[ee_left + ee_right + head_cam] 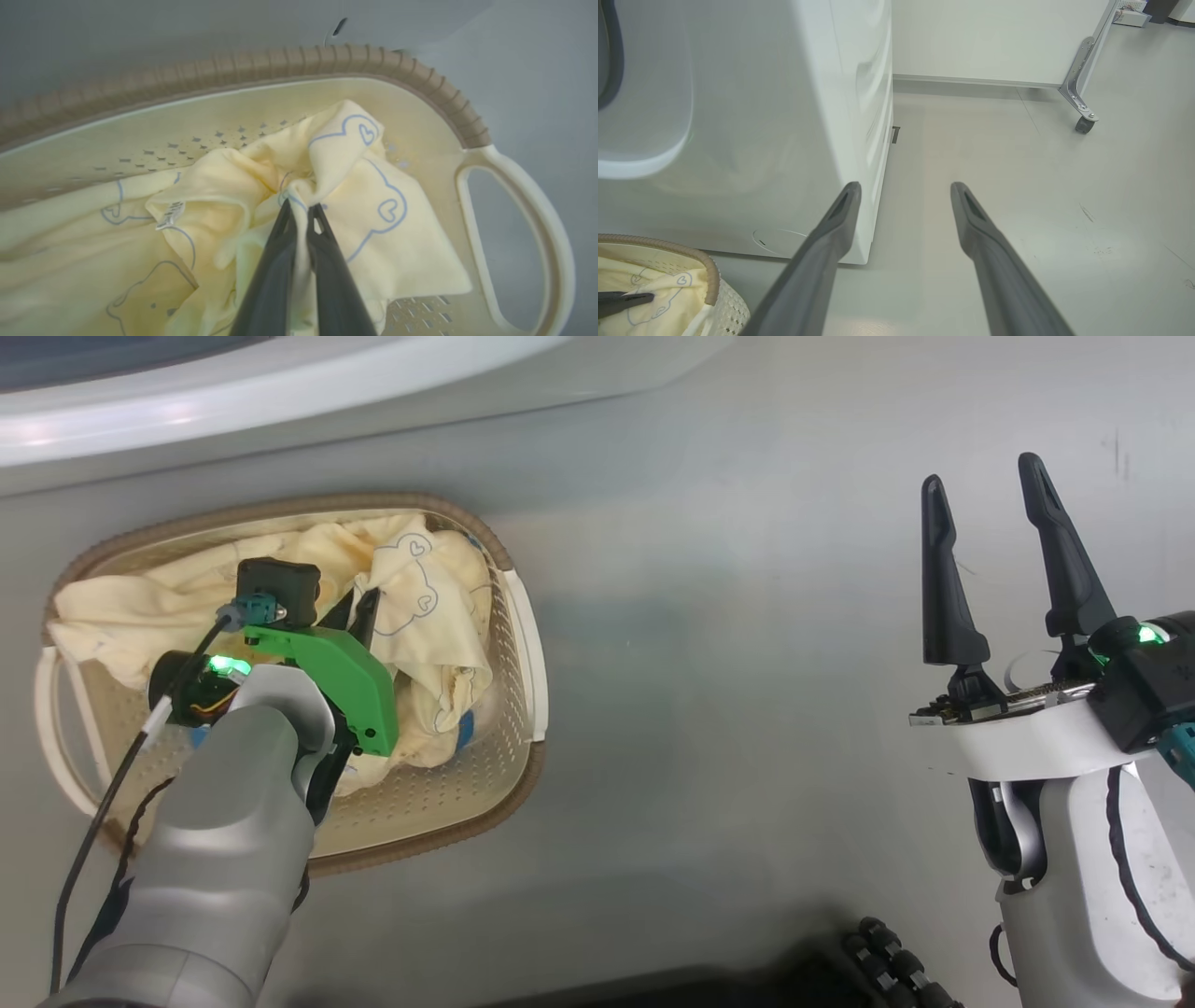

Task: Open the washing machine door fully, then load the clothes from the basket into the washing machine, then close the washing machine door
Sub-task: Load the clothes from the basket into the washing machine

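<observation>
The cream basket (523, 644) with its brown rim (327, 60) stands on the floor below the white washing machine (761, 116). Pale-yellow clothes (429, 588) with blue line-drawn bears fill it, and a bit of blue cloth (464, 729) peeks out beneath them. My left gripper (301, 207) reaches down into the basket and is shut on a bunched fold of the yellow clothes (373, 196). My right gripper (980, 476) hangs over the bare floor to the right of the basket, open, with nothing between its fingers (845, 205). The washing machine door is partly in view.
The washer's curved white front (280, 392) runs along the top left, close above the basket. A white panel on a castor leg (1083, 121) stands far off behind the washer's corner. Grey floor (747, 709) lies between basket and right arm.
</observation>
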### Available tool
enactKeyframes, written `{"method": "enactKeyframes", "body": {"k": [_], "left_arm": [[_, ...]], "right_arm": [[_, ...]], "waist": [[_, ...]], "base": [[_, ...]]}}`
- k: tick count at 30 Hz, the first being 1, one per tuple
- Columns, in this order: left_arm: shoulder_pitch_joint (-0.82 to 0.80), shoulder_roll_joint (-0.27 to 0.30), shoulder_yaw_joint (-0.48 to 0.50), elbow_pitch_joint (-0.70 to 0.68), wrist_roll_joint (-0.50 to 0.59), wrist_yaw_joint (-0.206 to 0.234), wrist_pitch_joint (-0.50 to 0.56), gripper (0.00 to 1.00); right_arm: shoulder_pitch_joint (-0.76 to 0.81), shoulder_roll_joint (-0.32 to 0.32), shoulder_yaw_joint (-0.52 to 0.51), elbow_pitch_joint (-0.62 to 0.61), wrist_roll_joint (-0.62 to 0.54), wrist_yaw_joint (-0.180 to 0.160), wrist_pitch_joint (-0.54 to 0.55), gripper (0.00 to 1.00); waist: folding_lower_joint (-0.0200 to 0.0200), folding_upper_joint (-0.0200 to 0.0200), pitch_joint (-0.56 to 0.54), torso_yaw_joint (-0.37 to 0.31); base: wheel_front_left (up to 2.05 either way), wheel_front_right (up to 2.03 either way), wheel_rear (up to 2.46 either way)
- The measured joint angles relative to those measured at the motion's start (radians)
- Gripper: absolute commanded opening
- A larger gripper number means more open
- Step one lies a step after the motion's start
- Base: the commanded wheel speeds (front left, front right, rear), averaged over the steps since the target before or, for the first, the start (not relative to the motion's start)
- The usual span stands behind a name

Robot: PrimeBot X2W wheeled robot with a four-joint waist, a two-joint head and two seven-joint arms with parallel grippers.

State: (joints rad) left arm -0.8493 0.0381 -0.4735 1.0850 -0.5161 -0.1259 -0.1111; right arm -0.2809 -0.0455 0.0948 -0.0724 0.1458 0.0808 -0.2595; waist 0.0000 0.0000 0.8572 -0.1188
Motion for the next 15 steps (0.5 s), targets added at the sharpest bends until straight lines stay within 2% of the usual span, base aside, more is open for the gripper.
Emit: {"method": "enactKeyframes", "body": {"k": [7,10,15], "left_arm": [[0.026,0.01,0.012,-0.001,0.014,-0.002,-0.131,0.0],[0.043,0.024,0.018,-0.004,0.017,-0.001,-0.142,0.0],[0.074,0.053,0.037,-0.037,0.026,0.033,-0.146,0.0]], "right_arm": [[0.001,-0.016,-0.034,0.034,-0.016,0.0,0.0,1.0],[0.001,-0.017,-0.047,0.047,-0.021,-0.001,0.0,1.0],[0.003,-0.017,-0.065,0.063,-0.025,-0.004,0.0,1.0]], "waist": [[0.0,0.0,-0.066,0.03],[0.0,0.0,-0.099,0.041],[0.0,0.0,-0.162,0.056]], "base": [[0.0,0.0,0.0],[0.0,0.0,0.0],[0.0,0.0,0.0]]}}
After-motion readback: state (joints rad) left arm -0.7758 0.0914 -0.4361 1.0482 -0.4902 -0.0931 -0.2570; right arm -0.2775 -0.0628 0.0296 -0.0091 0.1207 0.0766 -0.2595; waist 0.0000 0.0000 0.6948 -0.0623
